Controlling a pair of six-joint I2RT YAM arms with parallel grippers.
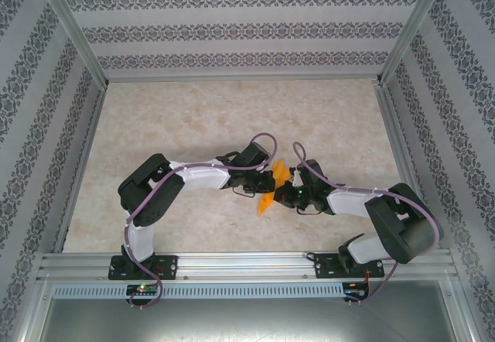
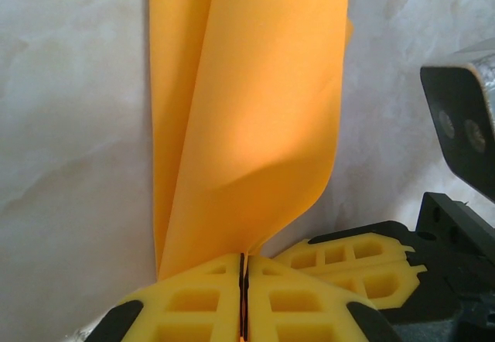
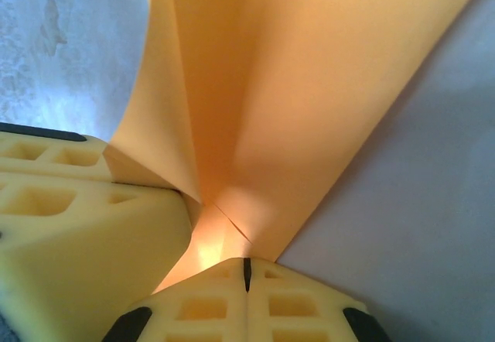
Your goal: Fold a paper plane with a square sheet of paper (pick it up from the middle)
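Observation:
The square sheet of paper (image 1: 266, 200) is bright orange and folded lengthwise into a slim pointed shape, held over the middle of the table between both arms. My left gripper (image 1: 264, 179) is nearly shut on it from the left, and in the left wrist view (image 2: 244, 268) the folded layers (image 2: 255, 110) rise out of the nearly closed jaws. From the right, my right gripper (image 1: 284, 189) is shut on the middle, where the paper (image 3: 309, 87) fans upward with a centre crease. The two grippers almost touch: right fingers (image 2: 360, 263), left fingers (image 3: 77, 234).
The marble-patterned table (image 1: 193, 117) is enclosed by patterned walls (image 1: 247, 29) at the back and both sides. An aluminium rail (image 1: 247, 265) carrying the arm bases runs along the near edge. Both arms reach inward and meet at the centre.

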